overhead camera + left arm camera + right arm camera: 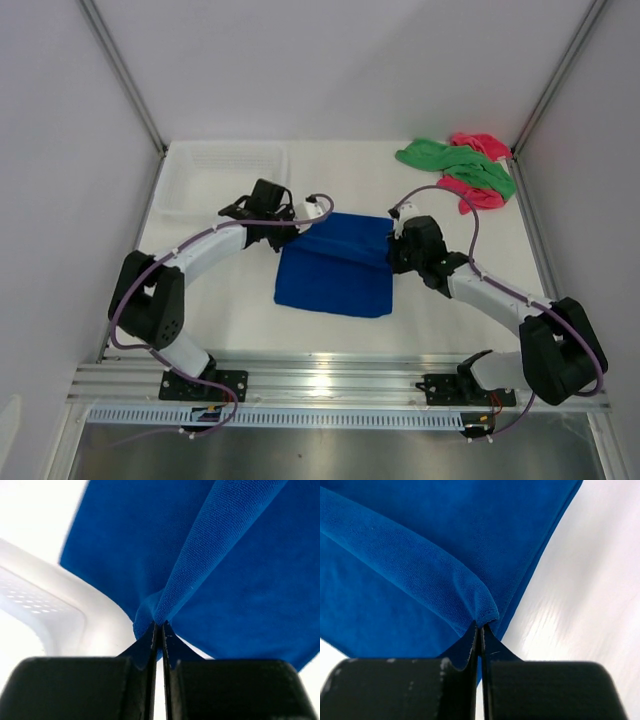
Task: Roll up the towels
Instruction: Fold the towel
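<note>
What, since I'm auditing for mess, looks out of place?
The green towel and pink towel lie crumpled together at the far right corner. The blue towel, pinched by the left gripper and right gripper, looks fine.

Robotics lab test cell. Plain white panel walls (300,60) on three sides, met by bare aluminium corner posts (125,75). White tabletop (240,310). Slotted aluminium extrusion rail (330,380) along near edge; two black-and-white robot arms bolted to it, left arm (200,250) and right arm (490,295). Thin purple cables (440,188) run along arms. White slotted cable duct (300,415) below rail. Props on table: royal blue cloth towel (335,270), green cloth towel (455,163), pink cloth towel (480,195), white perforated plastic basket (225,170).
</note>
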`<act>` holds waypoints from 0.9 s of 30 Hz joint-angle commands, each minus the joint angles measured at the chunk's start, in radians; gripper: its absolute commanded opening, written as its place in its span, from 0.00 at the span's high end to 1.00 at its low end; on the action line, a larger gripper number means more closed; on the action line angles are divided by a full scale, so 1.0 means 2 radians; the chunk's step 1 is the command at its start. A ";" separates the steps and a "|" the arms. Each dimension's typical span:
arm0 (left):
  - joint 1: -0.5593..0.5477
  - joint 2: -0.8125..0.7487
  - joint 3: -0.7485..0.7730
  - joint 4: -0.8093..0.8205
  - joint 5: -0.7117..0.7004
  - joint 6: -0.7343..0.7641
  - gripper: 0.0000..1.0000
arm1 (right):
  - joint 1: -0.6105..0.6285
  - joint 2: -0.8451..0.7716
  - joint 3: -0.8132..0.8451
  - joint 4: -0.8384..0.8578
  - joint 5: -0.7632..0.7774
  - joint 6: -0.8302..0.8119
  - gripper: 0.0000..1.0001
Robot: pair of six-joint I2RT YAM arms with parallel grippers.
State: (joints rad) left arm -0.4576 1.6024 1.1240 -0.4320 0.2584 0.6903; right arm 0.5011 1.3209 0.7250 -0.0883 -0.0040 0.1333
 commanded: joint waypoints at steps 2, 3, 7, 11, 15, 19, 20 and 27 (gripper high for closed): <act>-0.007 -0.014 -0.027 -0.015 0.023 -0.001 0.91 | 0.012 -0.006 -0.033 -0.006 -0.013 0.053 0.98; -0.010 -0.009 -0.028 -0.019 0.024 -0.002 0.89 | 0.017 0.002 -0.041 -0.003 -0.018 0.060 0.97; -0.017 0.005 -0.033 -0.039 0.025 0.003 0.82 | 0.019 0.034 -0.030 -0.032 -0.030 0.085 0.81; -0.020 0.012 -0.030 -0.078 0.036 0.017 0.60 | 0.018 0.035 -0.029 -0.055 -0.041 0.097 0.57; -0.020 -0.007 -0.031 -0.127 0.048 0.043 0.46 | 0.018 -0.004 -0.017 -0.081 -0.042 0.102 0.48; -0.016 -0.040 -0.001 -0.181 0.074 0.058 0.45 | 0.013 -0.057 0.009 -0.119 -0.033 0.098 0.45; -0.010 -0.043 0.003 -0.175 0.077 0.042 0.48 | 0.006 -0.069 0.017 -0.115 -0.029 0.097 0.45; -0.001 0.081 0.150 -0.164 0.007 -0.118 0.64 | -0.061 0.049 0.072 -0.066 -0.082 0.093 0.71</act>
State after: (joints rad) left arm -0.4679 1.6684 1.3186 -0.7628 0.3206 0.5938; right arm 0.4103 1.2831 0.8051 -0.2478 -0.1104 0.3218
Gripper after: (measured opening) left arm 0.358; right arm 0.309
